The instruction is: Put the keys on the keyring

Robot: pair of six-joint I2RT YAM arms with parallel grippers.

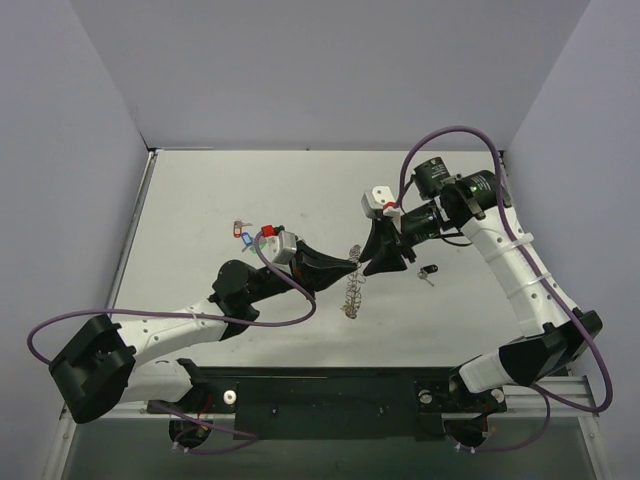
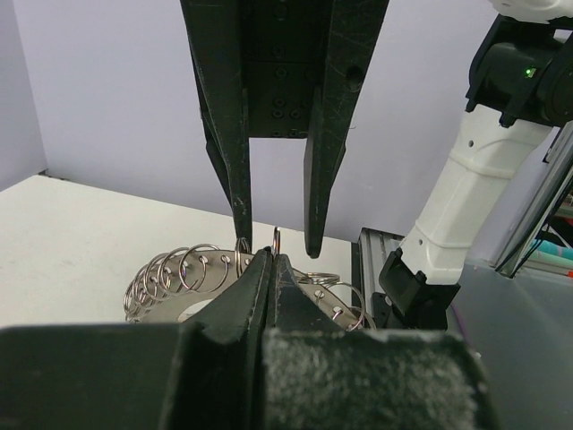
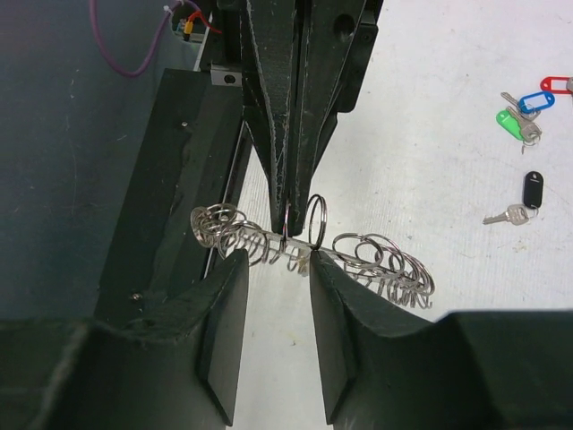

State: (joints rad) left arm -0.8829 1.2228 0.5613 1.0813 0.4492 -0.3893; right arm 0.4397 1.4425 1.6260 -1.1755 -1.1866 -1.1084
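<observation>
The keyring (image 1: 351, 293), a silver strip fringed with many small rings, hangs from my left gripper (image 1: 349, 265) above the middle of the table. That gripper (image 2: 271, 255) is shut on one small ring of it. My right gripper (image 3: 276, 262) faces it from the other side with its jaws open. Its fingertips are at a small ring of the keyring (image 3: 385, 260), right in front of the left gripper's tips. A key with a black tag (image 1: 429, 272) lies on the table right of the grippers. Keys with blue, green and red tags (image 1: 252, 235) lie in a cluster to the left.
Grey walls close the table on the left, back and right. A black rail (image 1: 330, 385) with both arm bases runs along the near edge. The right arm's white links (image 2: 466, 179) stand close behind the keyring in the left wrist view.
</observation>
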